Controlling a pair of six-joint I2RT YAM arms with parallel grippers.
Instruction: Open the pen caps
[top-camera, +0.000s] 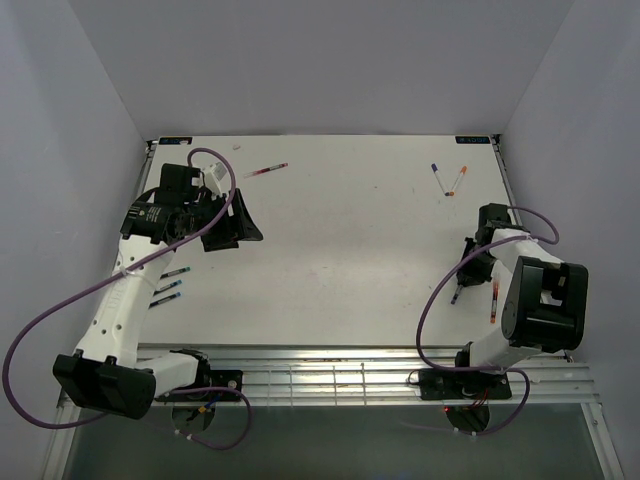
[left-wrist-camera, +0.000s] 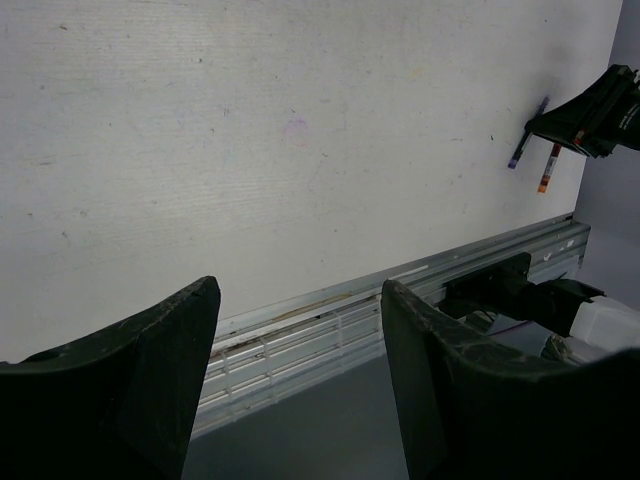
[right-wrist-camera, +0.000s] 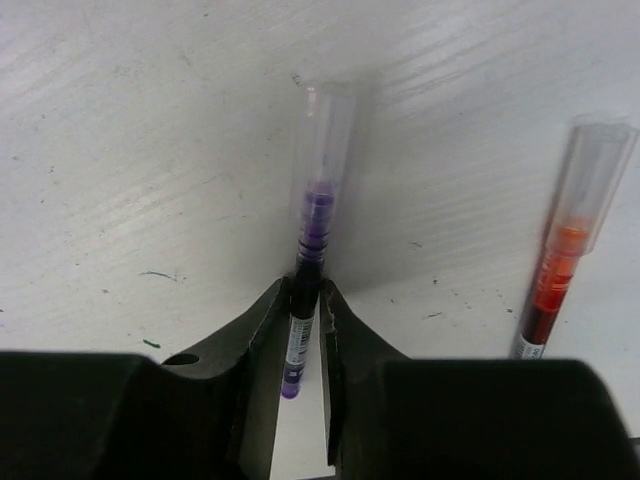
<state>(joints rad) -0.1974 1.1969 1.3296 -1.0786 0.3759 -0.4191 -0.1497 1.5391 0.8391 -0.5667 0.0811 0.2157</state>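
White and faintly scuffed, the table (top-camera: 340, 250) is seen from above, closed in by pale grey walls on three sides and edged at the near side by a slotted metal rail (top-camera: 350, 375). The right gripper (top-camera: 462, 283) is lowered near the table's right front, on a purple pen (top-camera: 457, 296) whose long axis runs roughly far to near. An orange pen (top-camera: 494, 300) lies just beside it, almost parallel. A red pen (top-camera: 265, 171) lies at the far left, two more pens (top-camera: 449, 181) form a V at the far right, and three pens (top-camera: 168, 286) lie by the left arm. The left gripper (top-camera: 232, 235) is held above the middle of the table's left half. From the left wrist, its matt black, wedge-shaped fingers (left-wrist-camera: 150, 380) are seen set well apart with nothing between them. From the right wrist, the black fingers (right-wrist-camera: 265, 330) are seen pinched against the purple pen's barrel. The pen cap (right-wrist-camera: 328, 130), a clear, tubular plastic sleeve, is seated on the end that points straight away from the fingers and rests on the table. The orange pen's clear cap (right-wrist-camera: 597, 175) points the same way, leaning slightly right.
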